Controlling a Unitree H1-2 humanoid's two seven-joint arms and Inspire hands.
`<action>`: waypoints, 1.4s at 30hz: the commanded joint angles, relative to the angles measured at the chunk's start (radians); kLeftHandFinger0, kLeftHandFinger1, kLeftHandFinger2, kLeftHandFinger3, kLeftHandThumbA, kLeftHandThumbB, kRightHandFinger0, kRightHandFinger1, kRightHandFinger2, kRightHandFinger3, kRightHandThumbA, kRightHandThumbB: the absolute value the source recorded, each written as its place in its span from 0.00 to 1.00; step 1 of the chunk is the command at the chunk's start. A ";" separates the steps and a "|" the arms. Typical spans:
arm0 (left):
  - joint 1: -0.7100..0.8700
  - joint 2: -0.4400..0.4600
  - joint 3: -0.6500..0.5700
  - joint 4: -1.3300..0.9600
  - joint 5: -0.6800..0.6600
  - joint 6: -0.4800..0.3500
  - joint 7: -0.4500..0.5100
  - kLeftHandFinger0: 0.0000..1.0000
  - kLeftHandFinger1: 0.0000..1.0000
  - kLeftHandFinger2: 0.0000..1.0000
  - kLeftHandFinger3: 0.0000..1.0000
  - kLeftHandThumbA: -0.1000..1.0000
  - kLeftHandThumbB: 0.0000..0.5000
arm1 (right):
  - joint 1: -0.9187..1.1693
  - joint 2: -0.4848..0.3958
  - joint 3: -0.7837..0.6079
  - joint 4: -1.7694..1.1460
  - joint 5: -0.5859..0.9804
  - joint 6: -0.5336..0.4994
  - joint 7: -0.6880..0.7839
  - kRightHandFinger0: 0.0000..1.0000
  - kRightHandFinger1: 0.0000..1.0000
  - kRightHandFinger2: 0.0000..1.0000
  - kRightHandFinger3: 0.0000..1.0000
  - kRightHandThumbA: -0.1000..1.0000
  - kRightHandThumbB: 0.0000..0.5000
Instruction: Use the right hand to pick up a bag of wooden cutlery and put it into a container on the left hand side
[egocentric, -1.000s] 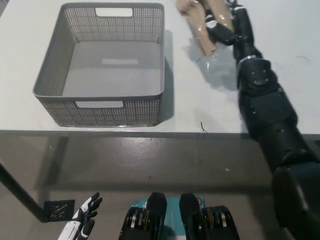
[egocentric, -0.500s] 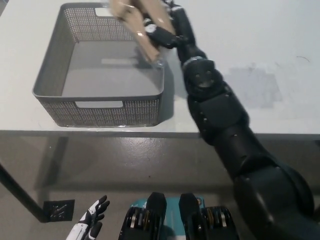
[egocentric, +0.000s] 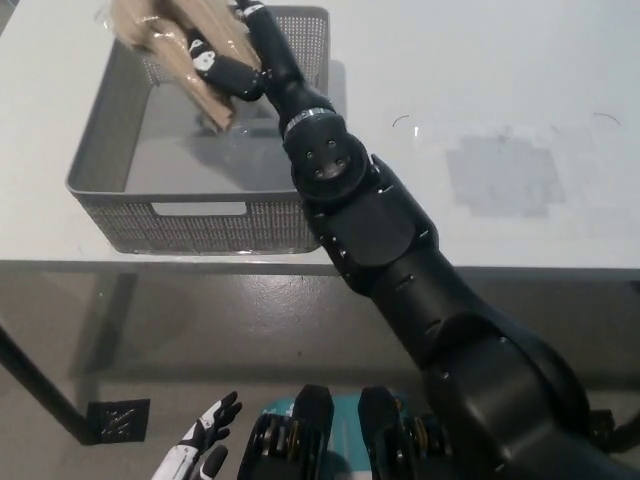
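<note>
My black right hand (egocentric: 232, 62) is shut on a clear bag of wooden cutlery (egocentric: 170, 45). The bag hangs in the air above the far half of the grey mesh basket (egocentric: 110, 190), which stands on the white table at the left. The arm crosses over the basket's right rim and hides part of it. The basket's floor looks bare where it shows. My white left hand (egocentric: 200, 455) rests low at the bottom left, below the table edge, with its fingers spread.
The white table (egocentric: 500, 120) stretches to the right of the basket, with a faint grey smudge (egocentric: 498, 172) on it. Its front edge runs across the middle of the view, with dark floor below.
My right arm has swung left with the bag, from the table right of the basket to above the basket's far half. The left hand has drifted slightly rightward.
</note>
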 joint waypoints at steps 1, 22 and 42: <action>-0.004 0.020 -0.007 -0.013 0.020 -0.038 -0.013 1.00 1.00 1.00 1.00 1.00 0.34 | -0.059 -0.048 0.082 -0.075 -0.090 0.047 0.072 1.00 1.00 1.00 1.00 0.83 1.00; -0.008 0.022 -0.011 0.004 0.037 -0.059 -0.005 1.00 1.00 1.00 1.00 1.00 0.43 | -0.040 -0.162 0.093 -0.272 -0.107 0.144 0.130 1.00 1.00 1.00 1.00 1.00 0.99; -0.012 0.012 0.034 0.028 -0.003 -0.081 0.021 1.00 1.00 1.00 1.00 1.00 0.49 | 0.615 -0.472 -0.191 -1.349 0.184 0.182 0.285 1.00 1.00 1.00 1.00 0.95 0.85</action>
